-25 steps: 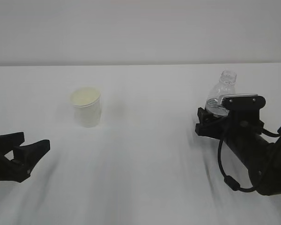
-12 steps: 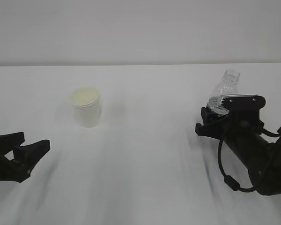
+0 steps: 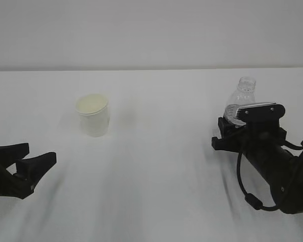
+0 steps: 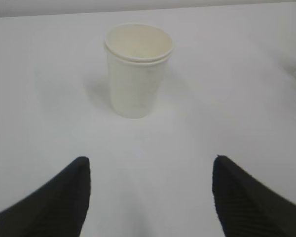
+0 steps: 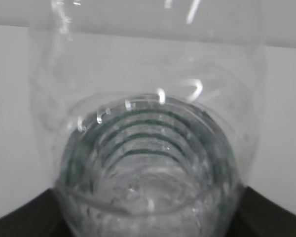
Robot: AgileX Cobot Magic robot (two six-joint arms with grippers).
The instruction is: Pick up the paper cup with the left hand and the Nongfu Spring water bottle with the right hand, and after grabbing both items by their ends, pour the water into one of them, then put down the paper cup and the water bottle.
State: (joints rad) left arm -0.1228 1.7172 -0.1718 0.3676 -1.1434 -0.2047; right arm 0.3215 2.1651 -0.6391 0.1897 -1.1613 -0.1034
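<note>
From my left hand (image 4: 148, 197) the paper cup (image 4: 138, 69) stands upright at twelve o'clock, well apart, fingers (image 4: 64, 197) spread. My right hand (image 3: 231, 132) fingers clasp the Nongfu Spring water bottle (image 3: 241, 101), upright on the surface (image 3: 161, 166).

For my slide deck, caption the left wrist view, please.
Open left gripper faces an upright, untouched paper cup on a white table.

The place looks like a bare robot test bench in a lab: a plain white table (image 3: 156, 191) meets a blank pale wall (image 3: 151, 30) directly behind it, without any household furnishings.
</note>
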